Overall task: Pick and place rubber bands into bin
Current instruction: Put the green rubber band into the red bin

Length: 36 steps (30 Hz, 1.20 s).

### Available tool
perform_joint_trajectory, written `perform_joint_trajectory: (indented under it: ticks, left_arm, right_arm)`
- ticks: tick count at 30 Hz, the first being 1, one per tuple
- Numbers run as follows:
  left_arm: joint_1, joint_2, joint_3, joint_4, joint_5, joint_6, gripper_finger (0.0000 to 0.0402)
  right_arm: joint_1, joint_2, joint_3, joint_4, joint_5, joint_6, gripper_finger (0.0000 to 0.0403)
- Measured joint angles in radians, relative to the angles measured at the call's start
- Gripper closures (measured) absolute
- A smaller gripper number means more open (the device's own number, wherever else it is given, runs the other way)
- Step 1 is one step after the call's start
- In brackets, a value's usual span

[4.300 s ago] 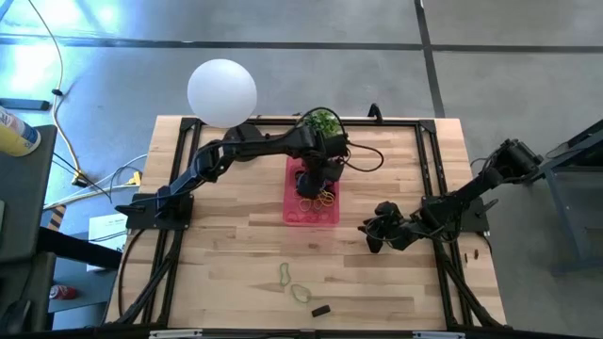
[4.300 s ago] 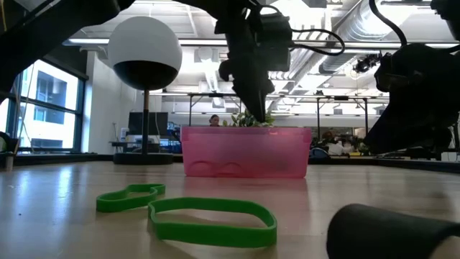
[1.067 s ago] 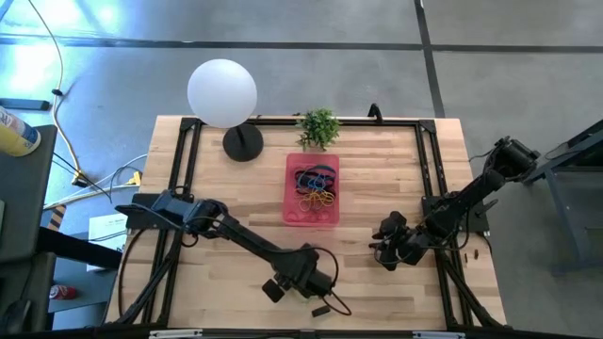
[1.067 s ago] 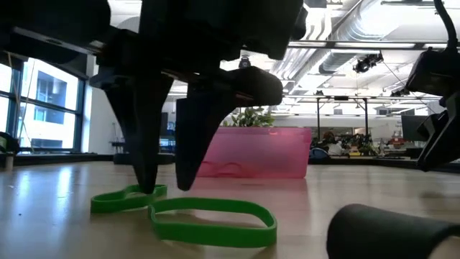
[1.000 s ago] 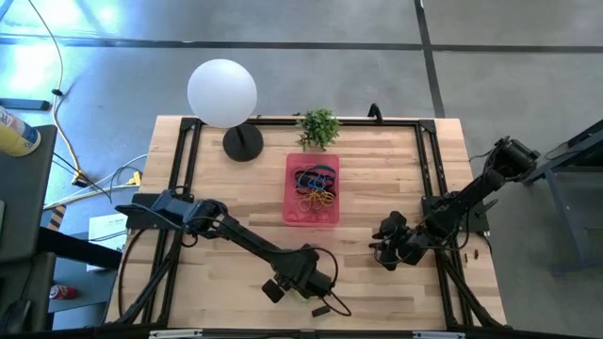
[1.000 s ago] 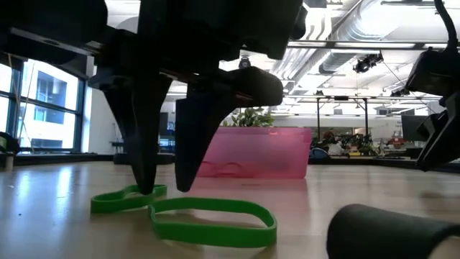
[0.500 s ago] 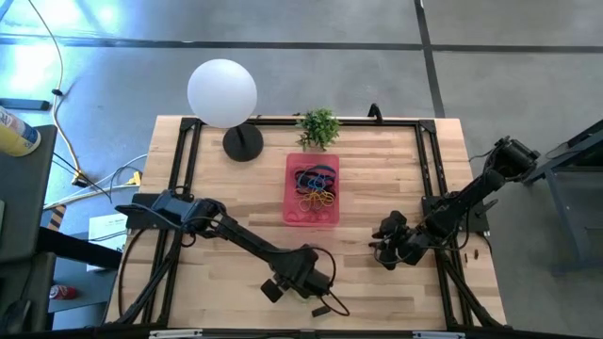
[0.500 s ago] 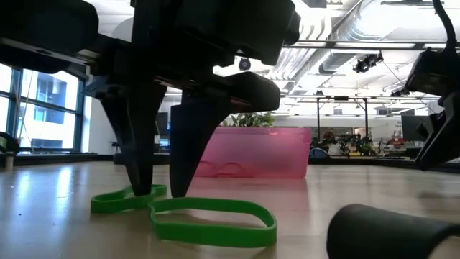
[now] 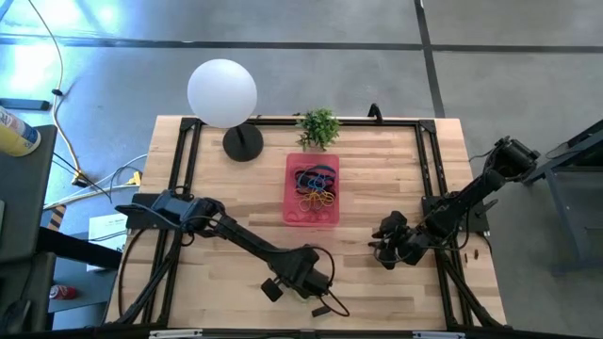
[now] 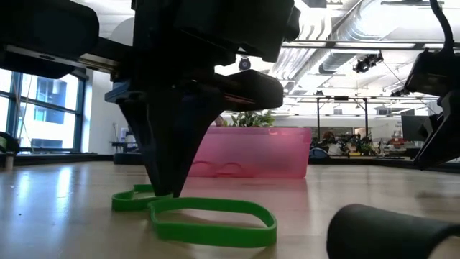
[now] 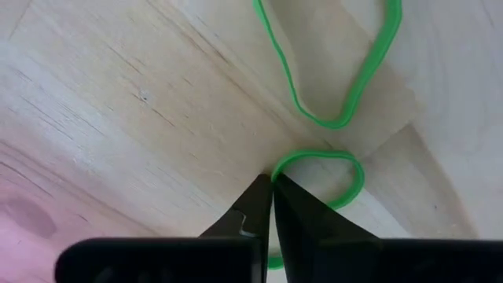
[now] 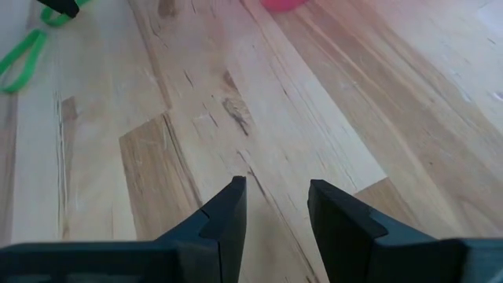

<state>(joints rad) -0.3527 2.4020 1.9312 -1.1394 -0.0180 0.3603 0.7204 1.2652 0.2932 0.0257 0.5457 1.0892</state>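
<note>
The table (image 9: 377, 160) is pale blond wood with a straight plank grain and a few darker tan boards, framed by black rails. At its middle stands the bin (image 9: 312, 212), translucent pink-red, holding rubber bands (image 9: 316, 186) in blue, black, red, orange and yellow. Near the front edge lie two bright green bands (image 10: 213, 219), plain and unpatterned. Both arms are matt black, as are the left gripper (image 11: 270, 189) and the right gripper (image 12: 276, 196). At the far side, the lamp (image 9: 222, 91) has a white globe on a black base, beside a green potted plant (image 9: 318, 125).
</note>
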Motion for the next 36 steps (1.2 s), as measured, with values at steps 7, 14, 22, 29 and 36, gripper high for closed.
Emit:
perform_joint_trajectory:
  ticks: [7,14,22,29,36]
  left_arm:
    - [0.009,-0.013,0.001,0.003,0.007,-0.025,0.0400]
    - [0.039,-0.057,-0.004,0.038,-0.015,-0.060,0.0401]
    - [0.075,-0.129,0.017,0.039,-0.035,-0.073,0.0401]
    - [0.095,-0.152,0.119,0.021,-0.091,-0.040,0.0402]
    - [0.120,-0.162,0.246,-0.070,-0.159,-0.007,0.0402]
  right_arm:
    - [0.000,0.000,0.000,0.001,0.002,0.011,0.0274]
    - [0.000,0.000,0.000,0.002,0.013,0.035,0.0274]
    - [0.000,0.000,-0.001,0.016,0.011,0.037,0.0274]
    - [0.002,0.029,-0.001,0.036,0.003,0.037,0.0274]
    - [0.007,0.118,0.000,0.113,-0.003,0.041,0.0274]
